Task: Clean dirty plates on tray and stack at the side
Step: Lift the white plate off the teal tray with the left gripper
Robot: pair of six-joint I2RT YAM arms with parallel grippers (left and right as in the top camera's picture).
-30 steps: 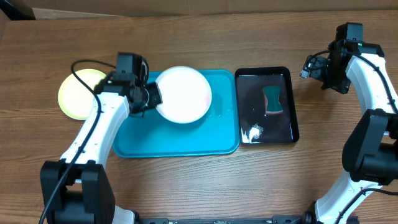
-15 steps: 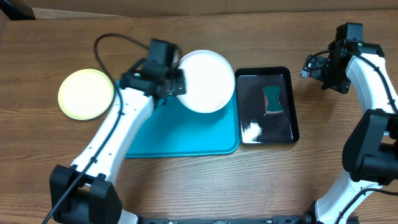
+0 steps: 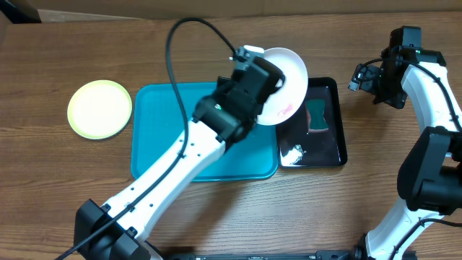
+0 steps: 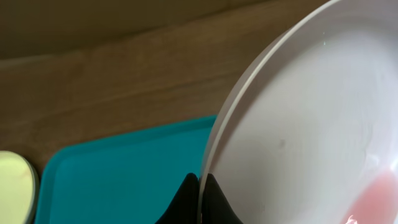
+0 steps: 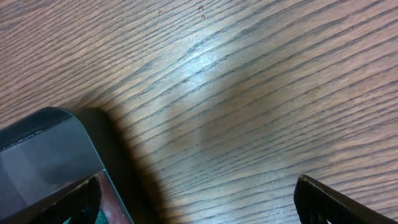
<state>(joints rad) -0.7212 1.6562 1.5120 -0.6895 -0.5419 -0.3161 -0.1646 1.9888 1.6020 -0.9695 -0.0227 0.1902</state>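
On the wooden counter (image 3: 216, 209), our left gripper (image 4: 200, 190) clamps the tilted white plate (image 3: 290, 76); our right gripper (image 5: 199, 202) hangs with jaws apart.

The turquoise tray (image 3: 155, 155) lies flat at the table's middle, its bed bare. The yellow-green plate (image 3: 99, 109) lies flat on the table just beside the tray's left edge. The white plate (image 3: 287, 79), with a reddish smear on its face, hangs steeply tilted above the tray's far right corner, its rim pinched by the left gripper (image 4: 200, 186).
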